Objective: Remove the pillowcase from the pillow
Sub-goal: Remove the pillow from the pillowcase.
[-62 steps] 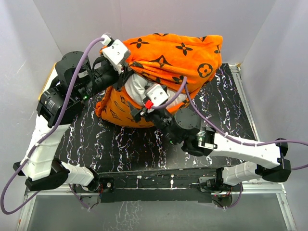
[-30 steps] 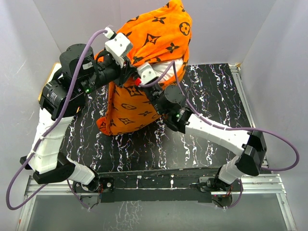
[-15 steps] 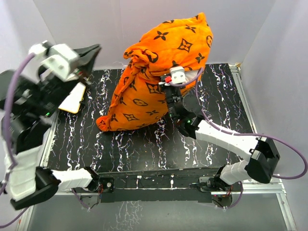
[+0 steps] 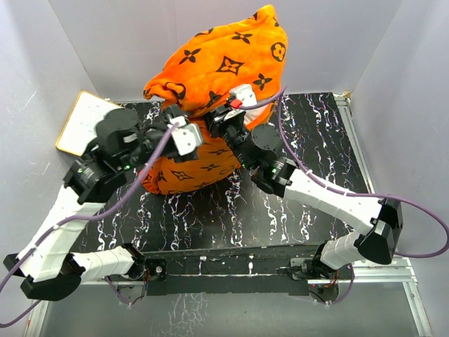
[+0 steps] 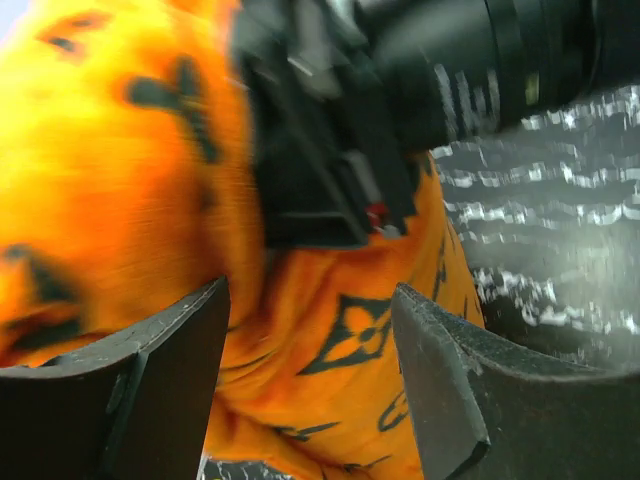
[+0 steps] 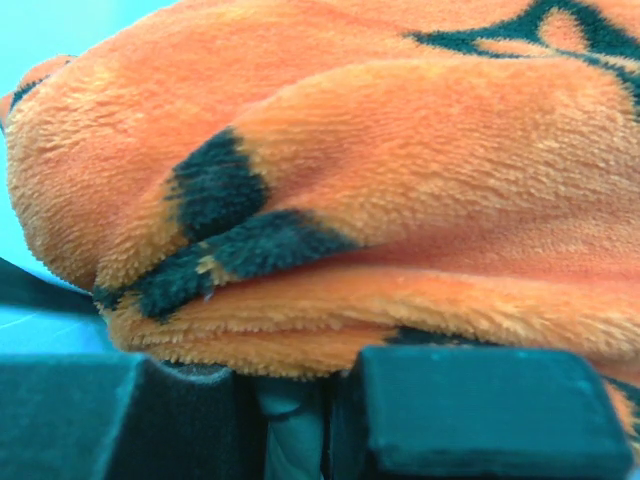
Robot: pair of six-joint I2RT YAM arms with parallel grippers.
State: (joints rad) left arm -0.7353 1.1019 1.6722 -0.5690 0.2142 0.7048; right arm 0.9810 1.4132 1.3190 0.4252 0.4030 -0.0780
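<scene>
The pillowcase (image 4: 231,60) stands bunched at far centre, pillow mostly hidden inside. The right gripper (image 6: 295,395) pinches its plush fold; the left gripper (image 5: 310,295) gapes open alongside. That lone pinch could slip, dropping everything

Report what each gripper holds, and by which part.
Right gripper pinches a fold of the pillowcase, about midway up its near side. Left gripper is open, holding nothing.

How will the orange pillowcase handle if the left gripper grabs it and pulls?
Probably floppy: the pillowcase folds and bunches over the right gripper in its wrist view. Its plush pile should grip well, not slip. The stuffed bundle stands tall, so it may topple when the open left gripper pulls.
</scene>
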